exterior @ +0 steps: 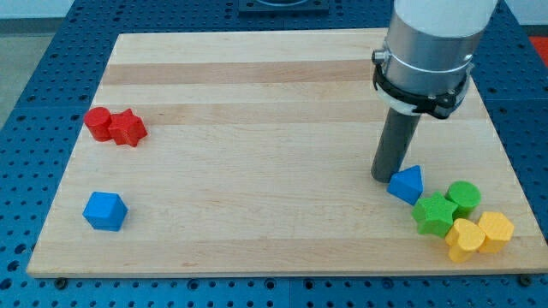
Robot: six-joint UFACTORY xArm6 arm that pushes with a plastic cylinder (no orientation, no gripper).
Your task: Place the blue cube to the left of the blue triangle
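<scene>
Camera view: my tip (pixel 383 177) is resting on the pale wooden desk (pixel 282 103) at the view's right, touching or just beside the blue triangular block (pixel 407 184). There is no pincer on this rod, so nothing is being held. The blue cube-like block (pixel 104 210) is sitting well apart at the view's lower left, apparently unmoved; the whole push seems left to do.

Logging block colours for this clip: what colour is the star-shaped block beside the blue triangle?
Green. The star block shows clearly in the camera view, just right of the blue triangle.
</scene>
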